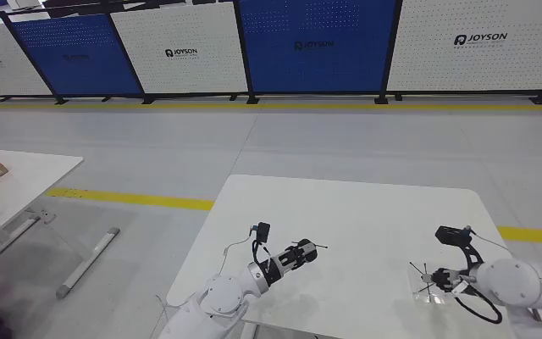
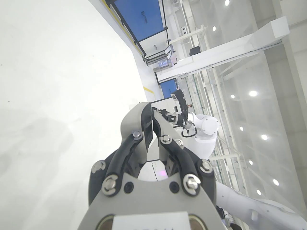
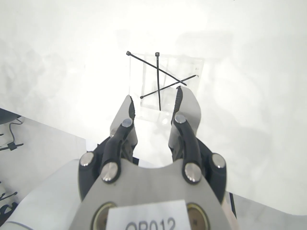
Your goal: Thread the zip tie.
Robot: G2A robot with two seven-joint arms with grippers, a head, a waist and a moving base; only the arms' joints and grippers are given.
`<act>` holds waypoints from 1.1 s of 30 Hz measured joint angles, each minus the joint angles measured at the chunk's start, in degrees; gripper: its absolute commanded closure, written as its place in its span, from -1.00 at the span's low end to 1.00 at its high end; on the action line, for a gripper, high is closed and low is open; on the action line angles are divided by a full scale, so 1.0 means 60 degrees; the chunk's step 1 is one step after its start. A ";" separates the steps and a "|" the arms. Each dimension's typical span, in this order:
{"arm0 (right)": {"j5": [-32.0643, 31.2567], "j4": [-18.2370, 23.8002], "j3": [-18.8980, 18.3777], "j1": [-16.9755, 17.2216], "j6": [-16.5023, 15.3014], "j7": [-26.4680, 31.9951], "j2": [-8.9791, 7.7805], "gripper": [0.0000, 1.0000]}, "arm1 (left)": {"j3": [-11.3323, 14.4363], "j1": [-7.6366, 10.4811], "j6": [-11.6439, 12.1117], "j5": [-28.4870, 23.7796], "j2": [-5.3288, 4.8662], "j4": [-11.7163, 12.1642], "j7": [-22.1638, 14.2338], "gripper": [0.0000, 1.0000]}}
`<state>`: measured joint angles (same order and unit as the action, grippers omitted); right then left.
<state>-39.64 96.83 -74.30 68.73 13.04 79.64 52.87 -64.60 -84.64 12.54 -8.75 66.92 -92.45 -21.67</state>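
Note:
Three black zip ties (image 3: 158,72) lie crossed over one another on a small clear plastic holder (image 3: 194,65) near the table's right front corner. My right gripper (image 3: 155,94) is open just above them, one finger on each side of the crossing; the same zip ties (image 1: 421,280) lie in front of the right gripper (image 1: 437,277) in the top view. My left gripper (image 2: 152,111) is held above the table's front middle, shut on a thin black zip tie (image 1: 318,246) that sticks out sideways past its fingertips (image 1: 306,249).
The white table (image 1: 356,212) is bare apart from the holder. A second white table (image 1: 25,178) stands off to the left across the floor. Blue and white panel walls (image 1: 313,42) close off the back. The right arm (image 2: 203,125) shows far off in the left wrist view.

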 measured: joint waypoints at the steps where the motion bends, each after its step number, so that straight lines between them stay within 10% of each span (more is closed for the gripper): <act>1: 0.0027 -0.0104 0.0123 -0.0099 0.0030 0.0000 -0.0019 0.28 | 0.0000 0.0000 0.0000 0.0000 0.0000 0.0000 0.0000 1.00; 33: 0.0294 -0.1544 0.2208 -0.1586 0.0885 0.0000 -0.0224 0.64 | 0.0000 0.0000 0.0000 0.0000 0.0000 0.0000 0.0000 1.00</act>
<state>-37.87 87.56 -61.05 59.21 18.35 79.64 51.53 -64.60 -84.64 12.54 -8.75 66.92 -92.45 -21.67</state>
